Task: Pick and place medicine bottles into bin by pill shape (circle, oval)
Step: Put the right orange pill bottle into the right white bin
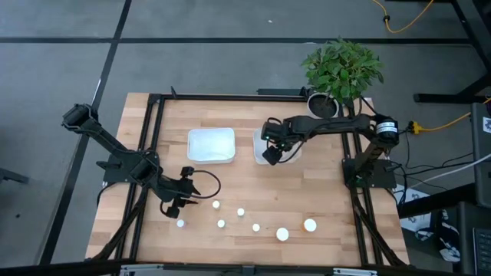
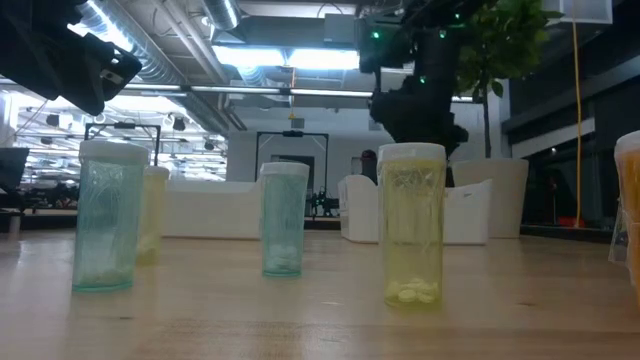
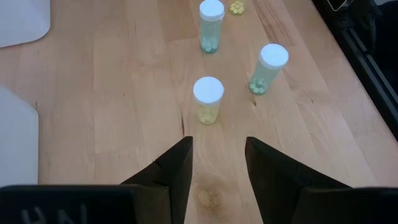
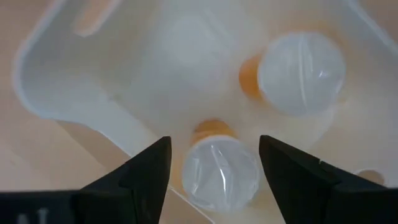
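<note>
While the left arm reaches in from the left edge of the wooden surface (image 1: 253, 195), the left hand (image 1: 182, 201) hangs low over the near-left part of the surface, close to the loose row of medicine bottles. Its two dark fingers (image 3: 174, 174) stand apart with bare wood between them; nothing is gripped. In the left wrist view, three white-capped bottles stand upright ahead of the fingers: a yellowish bottle (image 3: 208, 99) nearest, a greenish bottle (image 3: 269, 67) beside it and farther off, and a bluish-green bottle (image 3: 211, 26) beyond both.

The high view shows seven white caps on the surface in a curved row along the near side, from the smaller cap (image 1: 181, 224) at the left to the wider cap (image 1: 310, 225) at the right. All stand apart from one another.

The right hand (image 1: 272, 150) is positioned over the right bin (image 1: 294, 150), a pale tray just right of the left bin (image 1: 211, 145) near the middle of the surface. The left bin shows no bottles. In the right wrist view, the right hand's fingers (image 4: 146, 171) are spread on either side of an orange bottle (image 4: 219, 168) standing in the bin; the fingers do not touch it. A second orange bottle (image 4: 298, 71) stands farther inside the same bin.

A potted plant (image 1: 339, 70) stands at the far right corner of the surface.
</note>
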Motion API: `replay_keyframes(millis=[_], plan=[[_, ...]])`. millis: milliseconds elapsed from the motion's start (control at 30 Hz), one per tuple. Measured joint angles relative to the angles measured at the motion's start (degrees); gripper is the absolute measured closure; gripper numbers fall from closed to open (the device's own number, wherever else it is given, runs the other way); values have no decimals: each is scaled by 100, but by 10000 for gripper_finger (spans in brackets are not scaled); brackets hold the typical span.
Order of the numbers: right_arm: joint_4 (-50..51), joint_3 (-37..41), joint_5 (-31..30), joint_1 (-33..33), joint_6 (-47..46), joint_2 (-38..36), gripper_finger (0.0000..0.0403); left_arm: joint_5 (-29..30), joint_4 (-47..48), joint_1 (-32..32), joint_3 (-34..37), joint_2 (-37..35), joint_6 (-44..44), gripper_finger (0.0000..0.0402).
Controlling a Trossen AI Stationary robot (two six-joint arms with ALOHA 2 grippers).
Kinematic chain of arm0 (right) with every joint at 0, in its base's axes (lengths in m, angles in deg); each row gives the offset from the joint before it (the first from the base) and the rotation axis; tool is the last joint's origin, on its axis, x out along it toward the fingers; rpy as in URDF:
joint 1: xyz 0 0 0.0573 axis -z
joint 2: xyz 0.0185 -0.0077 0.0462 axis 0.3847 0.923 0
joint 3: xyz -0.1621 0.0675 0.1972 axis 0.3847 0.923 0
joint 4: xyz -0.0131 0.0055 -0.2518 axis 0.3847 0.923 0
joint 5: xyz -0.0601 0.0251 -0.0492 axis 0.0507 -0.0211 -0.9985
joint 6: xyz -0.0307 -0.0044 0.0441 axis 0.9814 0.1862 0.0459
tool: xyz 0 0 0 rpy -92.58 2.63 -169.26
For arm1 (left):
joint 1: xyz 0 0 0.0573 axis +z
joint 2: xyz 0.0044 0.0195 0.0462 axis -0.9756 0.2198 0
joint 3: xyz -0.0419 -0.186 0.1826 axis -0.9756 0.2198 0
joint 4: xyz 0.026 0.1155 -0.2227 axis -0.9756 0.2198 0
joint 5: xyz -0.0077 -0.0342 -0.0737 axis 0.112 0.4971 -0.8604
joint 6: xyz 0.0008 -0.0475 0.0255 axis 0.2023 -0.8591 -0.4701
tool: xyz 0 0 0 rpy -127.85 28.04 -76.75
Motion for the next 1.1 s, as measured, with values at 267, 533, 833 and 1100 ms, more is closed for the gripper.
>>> replay_keyframes(millis=[267,533,833,1100], plan=[[1283,-1044,-21,-95,-105,0,157,0,-2,0,1,-1,-4,261],[2431,-1451,465,-924,-494,-9,157,0,-2,0,0,-1,-9,261],[2647,-1403,703,-2521,-2248,-11,157,-1,-28,0,0,0,-20,261],[2585,-1401,679,-4109,-4309,-11,157,-1,-29,-1,0,0,-48,261]])
